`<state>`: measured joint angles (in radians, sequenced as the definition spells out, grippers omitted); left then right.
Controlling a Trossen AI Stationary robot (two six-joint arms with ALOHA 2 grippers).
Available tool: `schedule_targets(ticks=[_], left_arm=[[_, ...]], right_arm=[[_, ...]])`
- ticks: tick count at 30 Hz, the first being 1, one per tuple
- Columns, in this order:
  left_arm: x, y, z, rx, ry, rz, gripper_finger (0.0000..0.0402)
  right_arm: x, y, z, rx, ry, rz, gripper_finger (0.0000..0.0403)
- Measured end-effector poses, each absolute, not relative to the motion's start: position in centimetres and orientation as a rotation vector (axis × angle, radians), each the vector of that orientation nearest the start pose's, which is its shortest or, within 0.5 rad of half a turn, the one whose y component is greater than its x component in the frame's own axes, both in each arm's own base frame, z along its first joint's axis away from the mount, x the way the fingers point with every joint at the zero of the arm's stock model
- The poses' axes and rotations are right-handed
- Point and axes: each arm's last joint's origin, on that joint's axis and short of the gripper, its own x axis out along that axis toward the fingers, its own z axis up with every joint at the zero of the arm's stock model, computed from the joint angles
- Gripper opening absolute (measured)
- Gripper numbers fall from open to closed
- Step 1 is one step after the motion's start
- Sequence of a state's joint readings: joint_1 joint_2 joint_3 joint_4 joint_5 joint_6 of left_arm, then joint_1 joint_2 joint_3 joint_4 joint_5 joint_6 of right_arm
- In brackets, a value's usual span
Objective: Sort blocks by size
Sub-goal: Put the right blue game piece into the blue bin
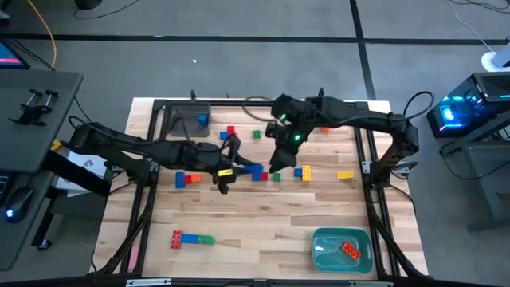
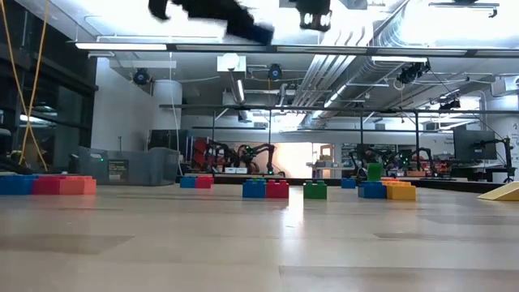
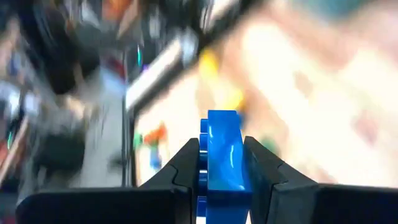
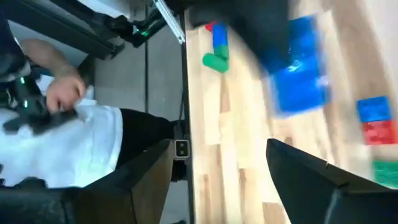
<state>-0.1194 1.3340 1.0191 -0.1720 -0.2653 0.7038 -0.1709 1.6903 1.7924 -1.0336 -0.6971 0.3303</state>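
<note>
Meanwhile, the left gripper [image 3: 222,180] is clamping a blue studded plastic brick [image 3: 222,152] above mid-table, the right gripper [image 4: 217,180] is hanging parted nearby, and many scattered bricks [image 1: 301,173] are awaiting sorting.

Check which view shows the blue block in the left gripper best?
Left wrist view: the blue block fills the gap between the left gripper fingers. High view shows only a sliver; right wrist shows it blurred; low view barely catches it.

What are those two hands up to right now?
Left hand shut on a blue block, lifted. Right hand open, empty, above the table. Nothing in the way.
</note>
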Motion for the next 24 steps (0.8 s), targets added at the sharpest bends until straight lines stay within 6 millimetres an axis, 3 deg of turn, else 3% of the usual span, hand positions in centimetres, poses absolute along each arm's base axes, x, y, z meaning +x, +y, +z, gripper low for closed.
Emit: schedule_targets(ticks=[4,7,11,14,19,24], left_arm=[[26.2,0.4,29.1,0.69,0.783,0.159,0.0058],[23.6,2.6,27.1,0.55,0.936,0.293,0.0058],[20.1,5.5,25.5,0.342,0.94,0.655,0.0058],[17.9,7.4,24.1,0.166,0.928,0.835,0.0058],[15.8,10.2,24.1,-0.079,0.85,1.008,0.0058],[14.6,12.2,23.9,-0.184,0.85,1.1,0.0058]], right_arm=[[32.9,-5.2,38.9,0.614,0.971,0.218,0.0255],[32.0,-5.9,39.9,0.548,0.955,0.142,0.0255],[30.2,-6.8,40.6,0.506,0.971,0.012,0.0256],[28.9,-7.2,41.1,0.46,0.989,-0.107,0.0256],[26.8,-7.2,42.3,0.432,0.972,-0.254,0.0256],[24.4,-7.0,43.2,0.419,0.979,-0.435,0.0256]])
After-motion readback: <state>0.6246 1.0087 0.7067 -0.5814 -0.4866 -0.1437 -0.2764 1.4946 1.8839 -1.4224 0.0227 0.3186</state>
